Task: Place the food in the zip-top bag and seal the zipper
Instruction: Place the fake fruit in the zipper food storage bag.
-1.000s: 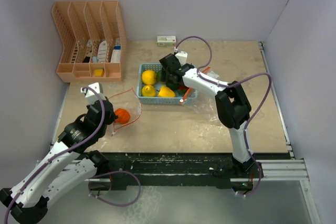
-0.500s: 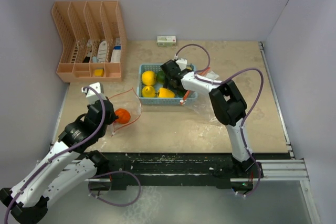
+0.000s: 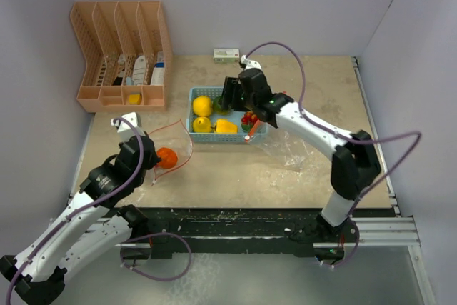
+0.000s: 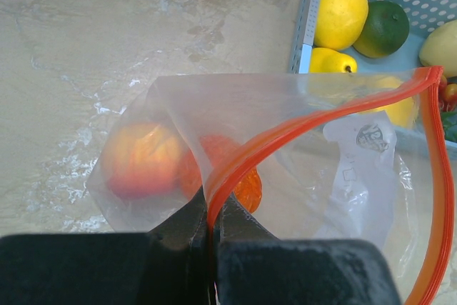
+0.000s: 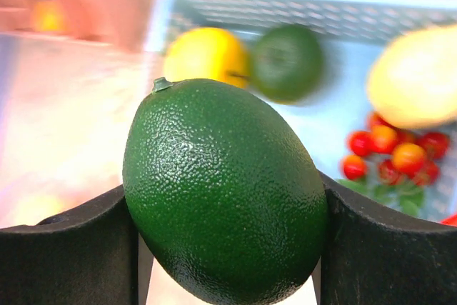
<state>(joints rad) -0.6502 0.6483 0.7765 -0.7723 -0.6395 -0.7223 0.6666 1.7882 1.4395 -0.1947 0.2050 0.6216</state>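
Note:
The clear zip-top bag [image 3: 171,144] with an orange zipper lies open at the left. My left gripper [image 4: 211,223] is shut on its zipper rim [image 4: 235,166]. Inside it lie a peach-coloured fruit [image 4: 139,158] and an orange piece [image 3: 166,157]. My right gripper [image 5: 225,201] is shut on a dark green fruit [image 5: 225,191], held above the light-blue basket [image 3: 194,137]. In the basket remain a lemon [image 3: 203,105], another yellow fruit [image 3: 202,123], a yellow pepper [image 3: 226,126], cherry tomatoes [image 3: 249,118] and a second green fruit [image 5: 285,62].
A peach-coloured slotted organiser [image 3: 121,55] stands at the back left. A small white box [image 3: 226,53] sits by the back wall. Crumpled clear plastic [image 3: 293,151] lies right of the basket. Walls close in on three sides.
My right gripper closed on the green fruit in the basket and has lifted it, with the arm raised and stretched out. The left arm and bag have not moved.

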